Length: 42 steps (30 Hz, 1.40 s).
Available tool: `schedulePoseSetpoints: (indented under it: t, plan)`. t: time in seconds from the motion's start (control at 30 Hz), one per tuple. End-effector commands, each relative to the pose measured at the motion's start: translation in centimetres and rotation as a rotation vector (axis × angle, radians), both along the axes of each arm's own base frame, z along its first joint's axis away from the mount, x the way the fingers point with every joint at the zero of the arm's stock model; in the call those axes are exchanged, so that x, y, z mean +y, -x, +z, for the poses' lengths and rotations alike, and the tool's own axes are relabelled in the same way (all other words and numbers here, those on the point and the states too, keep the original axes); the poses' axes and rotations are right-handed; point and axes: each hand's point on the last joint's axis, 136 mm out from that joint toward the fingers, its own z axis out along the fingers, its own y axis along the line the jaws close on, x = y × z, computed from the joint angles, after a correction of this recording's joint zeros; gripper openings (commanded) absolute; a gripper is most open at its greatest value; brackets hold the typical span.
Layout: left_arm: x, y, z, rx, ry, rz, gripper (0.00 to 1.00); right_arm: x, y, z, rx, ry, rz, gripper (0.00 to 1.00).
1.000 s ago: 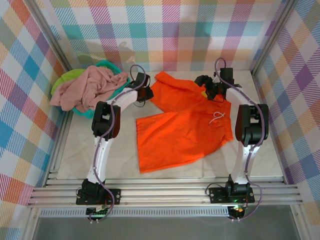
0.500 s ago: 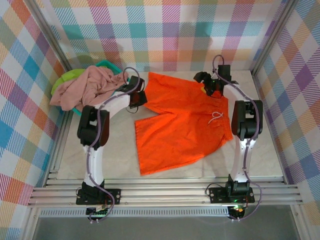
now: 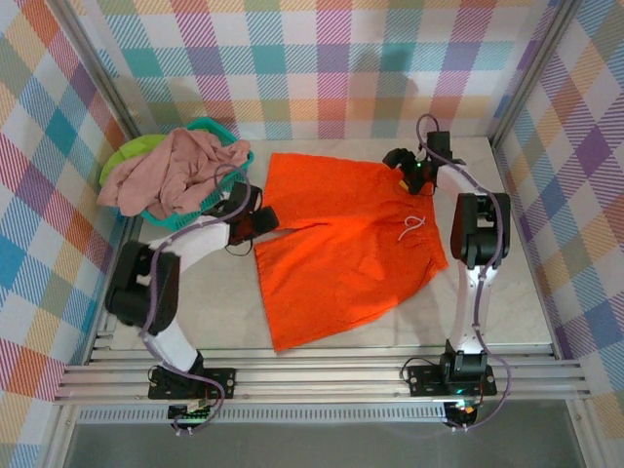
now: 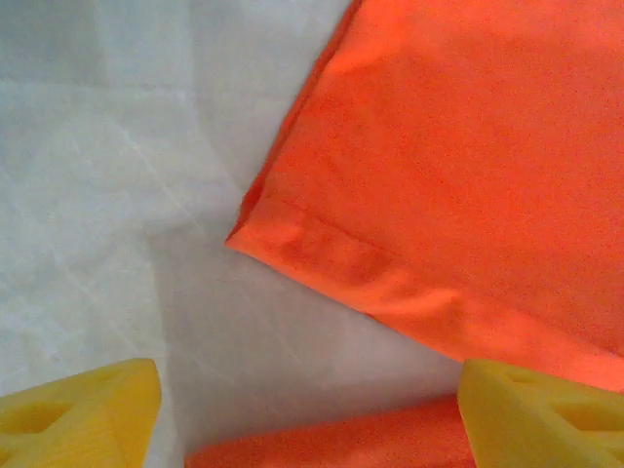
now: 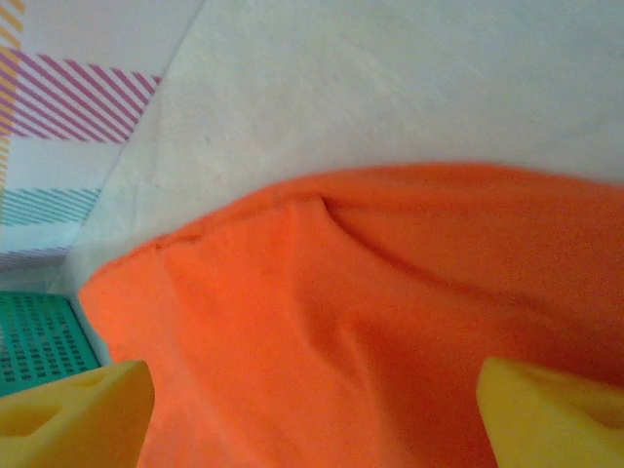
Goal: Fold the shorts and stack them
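The orange shorts [image 3: 341, 244] lie spread flat mid-table, white drawstring [image 3: 414, 226] to the right. My left gripper [image 3: 256, 220] sits at their left edge, open; in the left wrist view its yellow fingertips [image 4: 83, 409] stand wide apart over bare table beside a hem corner of the orange shorts [image 4: 439, 175]. My right gripper [image 3: 399, 160] hovers open over the back right corner, orange shorts [image 5: 322, 322] lying loose under it. The pink shorts [image 3: 175, 171] and green shorts [image 3: 130, 156] are heaped in the basket.
The teal mesh basket [image 3: 207, 207] stands at the back left, close behind my left arm, and its corner shows as the basket [image 5: 39, 341] in the right wrist view. Plaid walls enclose the table [image 3: 195, 302] on three sides.
My left gripper opened and let go of the orange shorts after drawing the leg leftward. The shorts were already mostly flat and spread a little further left. The right gripper stayed open near the back corner.
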Motion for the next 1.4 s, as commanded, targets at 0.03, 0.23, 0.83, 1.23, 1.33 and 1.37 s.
schedulePoseSetpoints:
  t: [0.03, 0.23, 0.83, 1.23, 1.33, 1.37]
  plan:
    - [-1.7, 3.9, 9.1, -0.161, 0.060, -0.059, 0.82, -2.3, 4.9, 7.1, -0.114, 0.083, -0.022, 0.86]
    - [-3.1, 14.1, 4.9, -0.022, 0.100, -0.050, 0.81, -4.5, 13.6, 5.4, -0.038, 0.155, -0.081, 0.86]
    - [-6.2, 27.8, -5.3, 0.271, -0.011, -0.160, 0.60, -9.0, 24.4, 3.7, 0.051, 0.119, -0.221, 0.81]
    - [-4.9, 29.9, -6.7, 0.345, -0.046, -0.162, 0.51, -9.2, 25.5, 2.8, 0.084, 0.154, -0.221, 0.81]
    - [-4.9, 30.1, -6.9, 0.354, -0.051, -0.167, 0.49, -9.2, 25.5, 2.8, 0.082, 0.152, -0.221, 0.81]
    - [-5.0, 30.1, -7.1, 0.355, -0.047, -0.169, 0.47, -9.2, 25.5, 2.7, 0.083, 0.148, -0.221, 0.81]
